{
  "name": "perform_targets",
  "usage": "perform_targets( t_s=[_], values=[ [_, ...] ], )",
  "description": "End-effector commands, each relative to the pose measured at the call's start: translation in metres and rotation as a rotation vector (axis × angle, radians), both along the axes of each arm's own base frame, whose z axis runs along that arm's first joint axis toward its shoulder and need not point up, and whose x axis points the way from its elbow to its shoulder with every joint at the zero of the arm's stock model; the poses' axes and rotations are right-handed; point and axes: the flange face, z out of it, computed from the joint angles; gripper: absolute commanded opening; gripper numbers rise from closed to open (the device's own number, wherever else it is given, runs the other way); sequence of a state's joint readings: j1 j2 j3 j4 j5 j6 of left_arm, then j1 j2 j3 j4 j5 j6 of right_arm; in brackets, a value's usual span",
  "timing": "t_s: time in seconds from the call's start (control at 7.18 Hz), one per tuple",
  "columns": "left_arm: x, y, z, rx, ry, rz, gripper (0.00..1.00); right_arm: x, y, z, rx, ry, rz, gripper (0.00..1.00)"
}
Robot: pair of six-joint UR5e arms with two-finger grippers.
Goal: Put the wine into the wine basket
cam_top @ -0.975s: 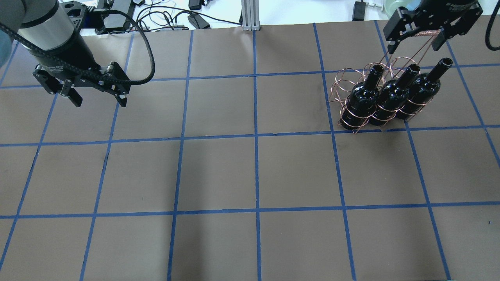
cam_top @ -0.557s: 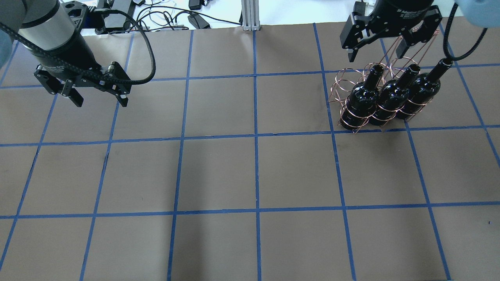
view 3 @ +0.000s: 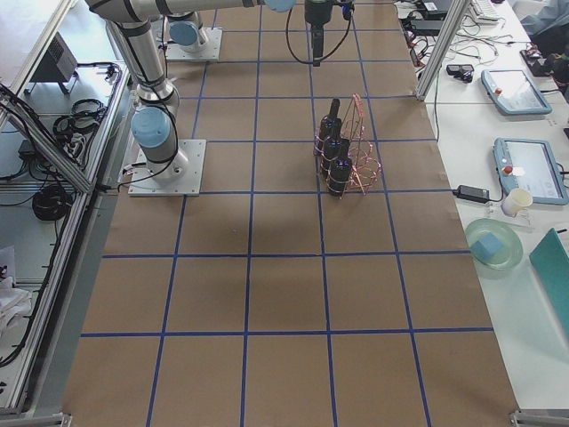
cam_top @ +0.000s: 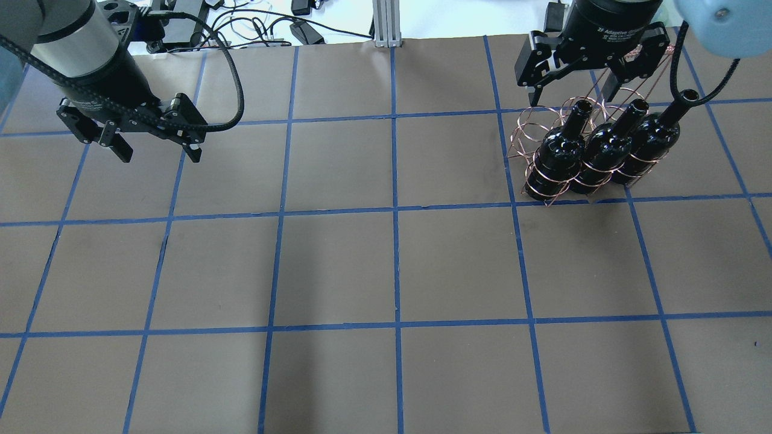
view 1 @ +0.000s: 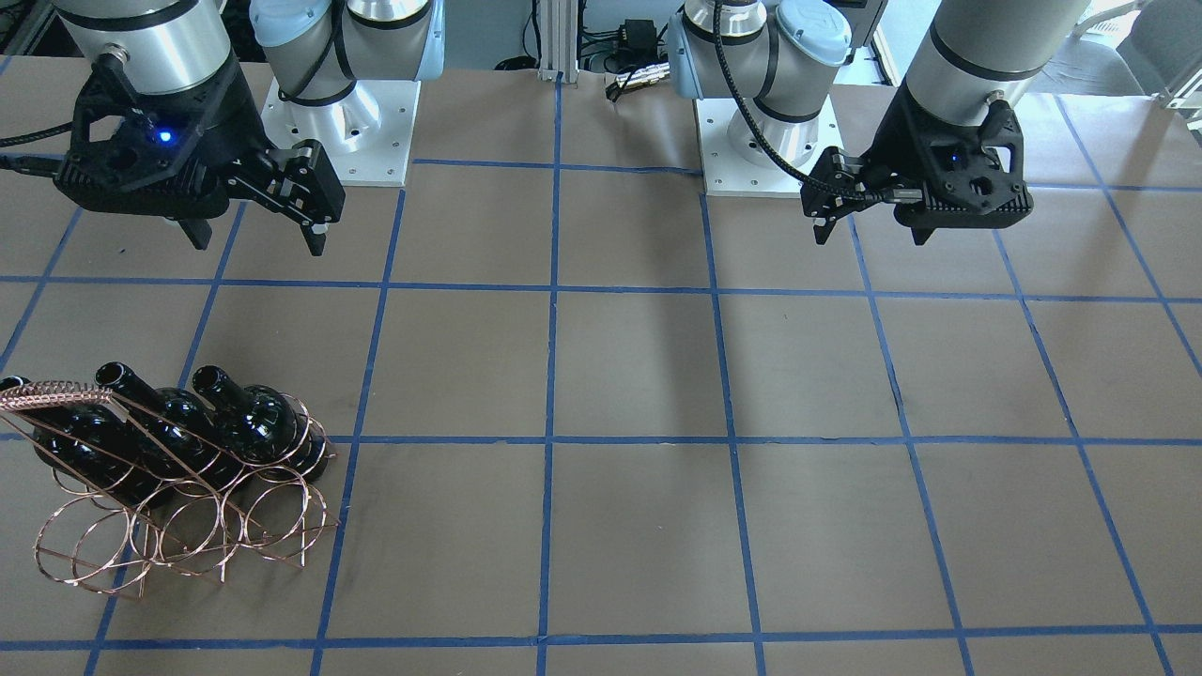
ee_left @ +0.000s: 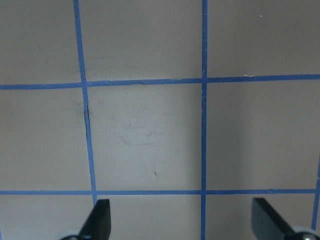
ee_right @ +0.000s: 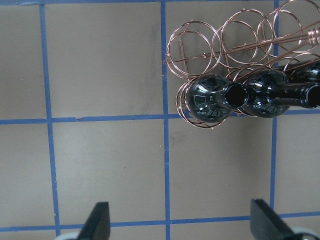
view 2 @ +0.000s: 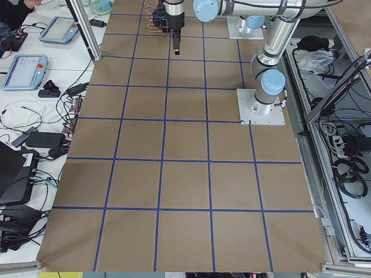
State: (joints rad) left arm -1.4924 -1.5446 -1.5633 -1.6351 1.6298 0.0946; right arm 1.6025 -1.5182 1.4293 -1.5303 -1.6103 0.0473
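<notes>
The copper wire wine basket stands at the far right of the table; it also shows in the front view and the right wrist view. Three near-black wine bottles stand tilted in its row of hoops nearer the robot; the other row is empty. My right gripper is open and empty, up above the basket's left end, touching nothing. My left gripper is open and empty above bare table at the far left.
The table is brown paper with a blue tape grid. The basket's coiled handle rises above the bottle necks. Cables and power bricks lie beyond the far edge. The two arm bases stand on the robot's side.
My right gripper, open above the basket a second ago, has moved left. The left gripper has shifted only slightly. Basket and bottles have not moved.
</notes>
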Motion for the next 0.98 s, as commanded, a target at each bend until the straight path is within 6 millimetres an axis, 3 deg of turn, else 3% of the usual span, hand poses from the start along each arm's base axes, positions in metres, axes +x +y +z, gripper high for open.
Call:
perform_targets(
  t_s=[0.0, 0.84],
  values=[
    [-0.002, 0.007, 0.01, -0.023, 0.005, -0.002, 1.0, 0.0, 0.006, 0.003, 0.013, -0.017, 0.042, 0.99],
    [-0.007, 0.017, 0.022, -0.051, 0.043, 0.035, 1.0, 0.002, 0.006, -0.001, 0.024, -0.06, 0.044, 0.99]
  ],
)
